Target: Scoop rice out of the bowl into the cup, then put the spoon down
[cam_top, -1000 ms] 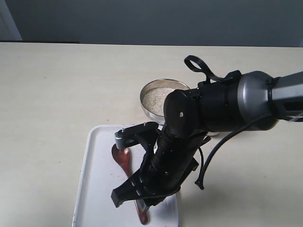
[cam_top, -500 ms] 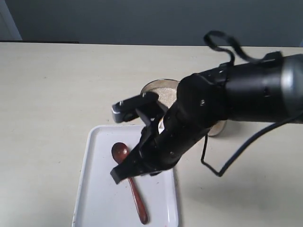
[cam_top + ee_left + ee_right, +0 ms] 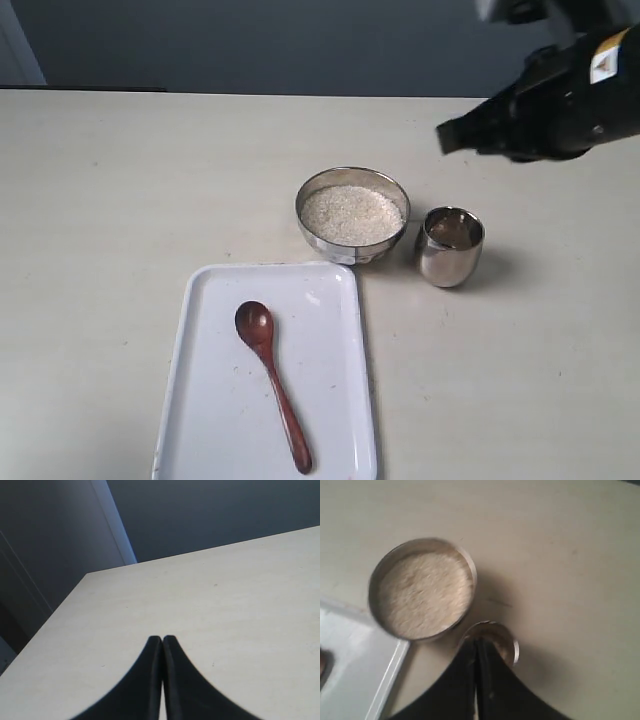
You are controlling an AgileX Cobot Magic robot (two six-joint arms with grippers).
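The dark wooden spoon (image 3: 270, 381) lies alone on the white tray (image 3: 210, 400), bowl end toward the steel bowl (image 3: 352, 213). That bowl is full of white rice (image 3: 350, 212) and also shows in the right wrist view as bowl (image 3: 422, 590) with rice (image 3: 425, 592). The small steel cup (image 3: 449, 246) stands just right of it; its rim (image 3: 510, 642) peeks out behind my right gripper (image 3: 476, 642), which is shut, empty and raised high. The right arm (image 3: 560, 95) is at the upper right. My left gripper (image 3: 162, 640) is shut over bare table.
The white tray's edge (image 3: 385, 680) lies close to the bowl. Beige tabletop (image 3: 120, 180) spreads to the left and far side. The table's back edge meets a dark wall (image 3: 200, 515).
The right arm has lifted away from the spoon on the tray and swung up to the upper right. The spoon stays on the tray.
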